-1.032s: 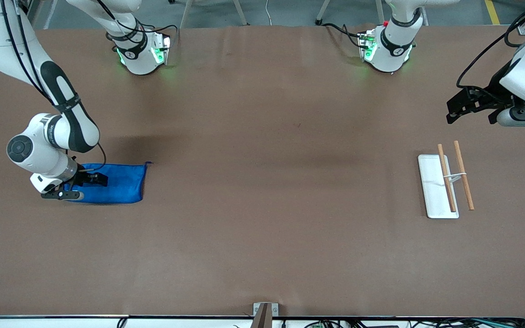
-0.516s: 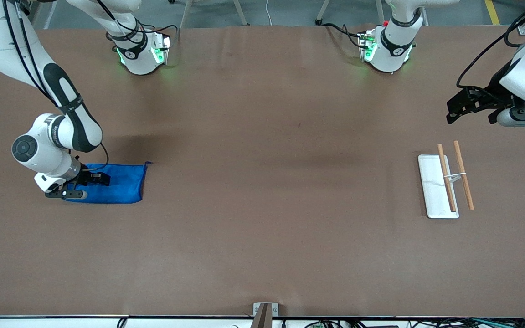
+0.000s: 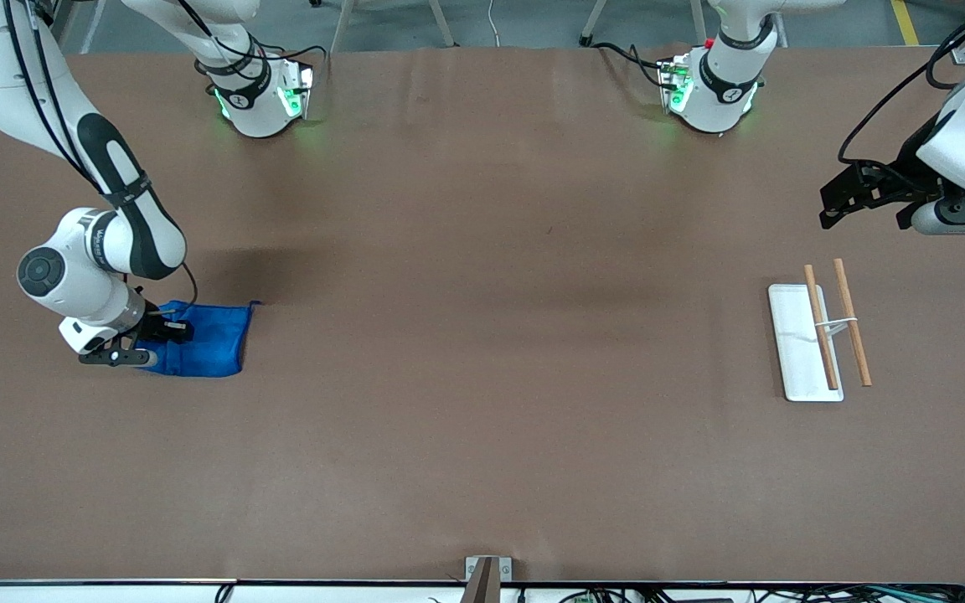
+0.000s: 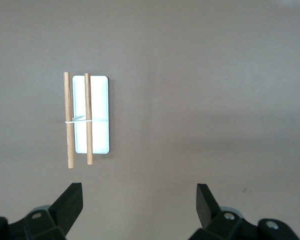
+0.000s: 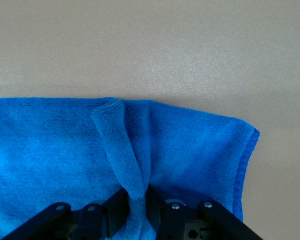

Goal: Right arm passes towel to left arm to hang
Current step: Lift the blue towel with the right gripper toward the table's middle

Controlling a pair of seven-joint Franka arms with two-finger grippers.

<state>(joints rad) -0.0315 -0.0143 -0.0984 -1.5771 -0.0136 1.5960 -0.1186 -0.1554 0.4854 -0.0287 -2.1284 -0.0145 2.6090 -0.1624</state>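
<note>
Right wrist view: right gripper point(image 5: 137, 210) fingers pinch bright blue soft towel point(image 5: 190, 145) on surface; left gripper point(image 4: 139, 202) waits agape, empty; handover, hanging remain.

right gripper point(image 3: 166, 329) and wrist cover the towel point(image 3: 210, 343) edge toward the right arm's end in front view; in right wrist view the pinched fold point(image 5: 127, 170) runs out the frame edge with the fingertips; left gripper point(image 4: 139, 206): only finger tips in frame in its wrist view; white tie point(image 3: 836, 324) on the two wooden rods point(image 3: 820, 327) too small to identify
</note>
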